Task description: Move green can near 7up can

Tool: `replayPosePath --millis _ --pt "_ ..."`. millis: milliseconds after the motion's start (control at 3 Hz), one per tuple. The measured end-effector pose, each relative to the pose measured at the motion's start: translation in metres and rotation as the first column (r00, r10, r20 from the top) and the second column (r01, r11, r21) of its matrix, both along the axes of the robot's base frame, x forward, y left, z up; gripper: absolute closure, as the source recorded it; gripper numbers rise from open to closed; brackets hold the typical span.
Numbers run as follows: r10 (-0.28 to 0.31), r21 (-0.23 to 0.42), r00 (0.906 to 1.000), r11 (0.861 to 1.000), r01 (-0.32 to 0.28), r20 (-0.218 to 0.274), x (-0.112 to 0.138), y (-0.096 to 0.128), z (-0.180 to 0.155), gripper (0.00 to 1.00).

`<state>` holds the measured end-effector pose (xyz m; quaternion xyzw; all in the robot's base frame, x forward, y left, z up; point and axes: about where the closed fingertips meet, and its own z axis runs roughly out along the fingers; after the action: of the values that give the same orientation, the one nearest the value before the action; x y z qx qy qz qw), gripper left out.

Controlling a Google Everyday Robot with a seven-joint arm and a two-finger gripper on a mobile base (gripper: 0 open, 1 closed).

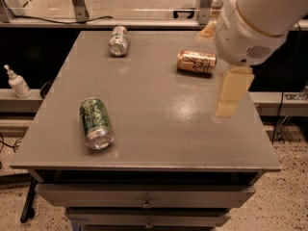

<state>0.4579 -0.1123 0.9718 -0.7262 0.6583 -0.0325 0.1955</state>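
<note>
**Approach stage: green can lies untouched at 8 o'clock**

Taking the table (159, 134) top as a clock face with 12 at the far edge, the green can (96, 123) lies on its side at about 8 o'clock, near the front-left corner, with its silver end turned toward the front edge. The 7up can (118, 41) also lies on its side, at about 11 o'clock close to the far edge and well apart from the green can. A gold can (196, 62) lies on its side at about 2 o'clock.

The gripper (231, 90) hangs above the right side of the table at about 3 o'clock, just in front of the gold can and far from the green can. It is open. It carries nothing, since all three cans rest on the surface.

By my reading, the task is at its first step, the reach for the green can, and no grasp has been made. The next move calls for crossing the table toward 8 o'clock, lowering over the can and closing across its round body, not along its length. A can on its side is likely to roll if nudged, so a centred descent matters. After that comes a carry toward 11 o'clock, setting it down beside the 7up can without knocking it.
</note>
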Motion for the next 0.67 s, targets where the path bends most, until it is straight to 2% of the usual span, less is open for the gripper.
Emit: replayPosePath --millis 333,667 --pt "0.174 0.012 0.9832 0.985 -0.175 0.056 0.0059 0.0786 -0.0025 0.0" --pt "0.174 0.012 0.9831 0.984 -0.175 0.056 0.0059 0.0786 -0.0024 0.0"
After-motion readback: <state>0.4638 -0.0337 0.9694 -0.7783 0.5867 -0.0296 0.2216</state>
